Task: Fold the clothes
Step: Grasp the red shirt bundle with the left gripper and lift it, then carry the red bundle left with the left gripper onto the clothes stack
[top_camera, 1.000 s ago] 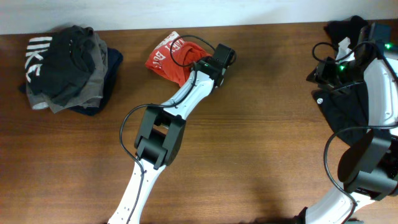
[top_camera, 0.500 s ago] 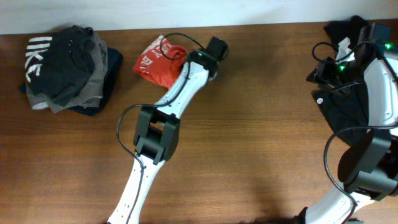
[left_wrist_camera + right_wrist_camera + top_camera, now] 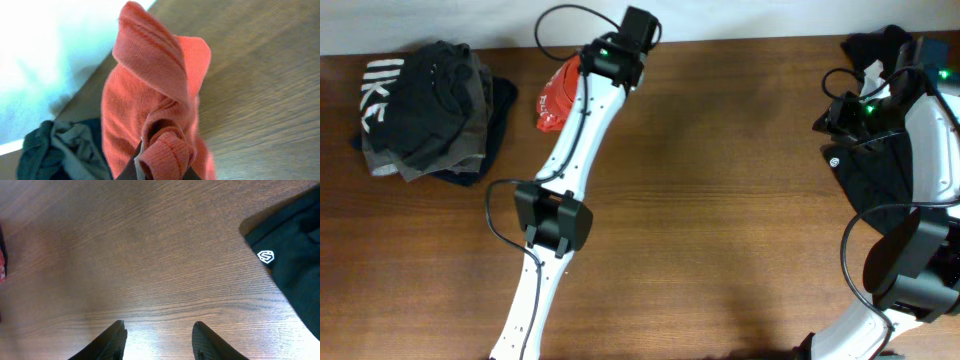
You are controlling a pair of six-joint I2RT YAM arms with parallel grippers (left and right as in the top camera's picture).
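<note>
T-shirt [image 3: 150,100] is pinched at a bunched fold by the left fingers [image 3: 130,170] and held up over the far counter [image 3: 150,255] edge, likely for spreading. Right fingers [image 3: 107,342] are parked half-open, empty.

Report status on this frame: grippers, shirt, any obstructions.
Left gripper shut on red T-shirt, bunched, not folded. Right gripper open, empty, over bare table. Dark clothes pile beside the shirt; black garment by right arm.
</note>
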